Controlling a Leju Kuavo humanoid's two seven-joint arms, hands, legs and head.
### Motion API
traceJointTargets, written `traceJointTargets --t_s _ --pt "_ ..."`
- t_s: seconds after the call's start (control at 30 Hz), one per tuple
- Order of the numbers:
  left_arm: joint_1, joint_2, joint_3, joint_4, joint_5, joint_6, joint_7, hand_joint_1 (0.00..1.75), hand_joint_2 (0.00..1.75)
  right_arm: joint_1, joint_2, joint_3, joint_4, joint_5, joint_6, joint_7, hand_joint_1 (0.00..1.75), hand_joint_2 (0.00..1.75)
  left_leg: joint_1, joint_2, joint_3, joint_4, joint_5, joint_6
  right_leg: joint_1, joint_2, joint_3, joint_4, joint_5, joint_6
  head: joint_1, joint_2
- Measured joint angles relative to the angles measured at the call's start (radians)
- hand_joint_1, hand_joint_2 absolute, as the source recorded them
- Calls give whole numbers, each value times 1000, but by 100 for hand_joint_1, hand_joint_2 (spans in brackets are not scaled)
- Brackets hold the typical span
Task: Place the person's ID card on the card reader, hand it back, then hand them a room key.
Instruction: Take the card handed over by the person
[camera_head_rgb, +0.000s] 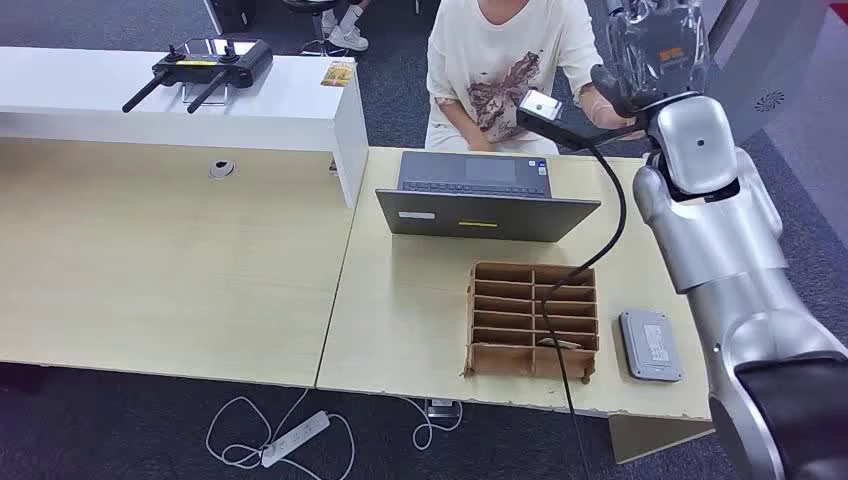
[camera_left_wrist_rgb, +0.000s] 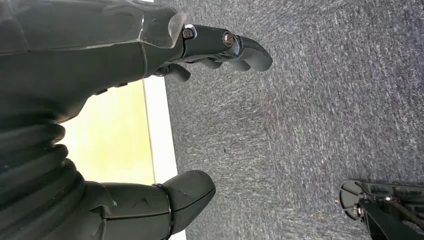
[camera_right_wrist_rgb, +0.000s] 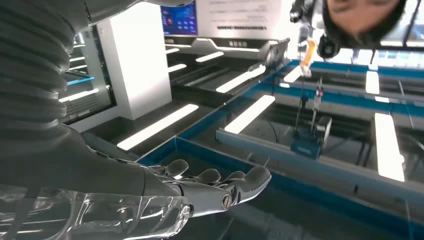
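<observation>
Beyond the laptop (camera_head_rgb: 488, 200), on its far right side, the right hand (camera_head_rgb: 578, 120) is held out at the end of the raised silver arm, towards the person (camera_head_rgb: 500, 60) seated behind the desk (camera_head_rgb: 200, 270). The small pale top of the black wrist camera is seen above the laptop's back edge and in front of the person's chest. From the wrist camera the fingers (camera_right_wrist_rgb: 220, 182) are seen stretched out nearly straight and side by side. No card lies on or against them, and the hand is empty. One of the person's own hands (camera_head_rgb: 600, 105) is raised just beside the robot's hand, farther right than the laptop.

Nearer than the laptop, a brown cardboard organiser (camera_head_rgb: 533, 320) with two columns of slots is set on the desk. The grey card reader (camera_head_rgb: 650, 345) lies flat just to its right. A black cable runs from the raised wrist down past the laptop's right corner and across the organiser.

The left hand (camera_left_wrist_rgb: 125, 60) is hung low beside the desk edge over grey carpet, with its fingers (camera_left_wrist_rgb: 235, 47) loosely bent, the thumb apart, and nothing grasped.
</observation>
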Motion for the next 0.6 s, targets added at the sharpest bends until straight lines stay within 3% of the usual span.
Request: traceJointTargets --t_s 0.33,0.6 --pt "-6 9 -1 0 -3 -10 -6 0 175 -122 35 22 215 9 139 45 0 175 0 0 0 0 0 0 0 0 0 0 0 0 0 0" --pt "-7 9 -2 0 -6 -10 -6 0 175 -154 40 21 306 -12 170 71 0 175 0 0 0 1 0 0 0 0 0 0 0 0 0 0"
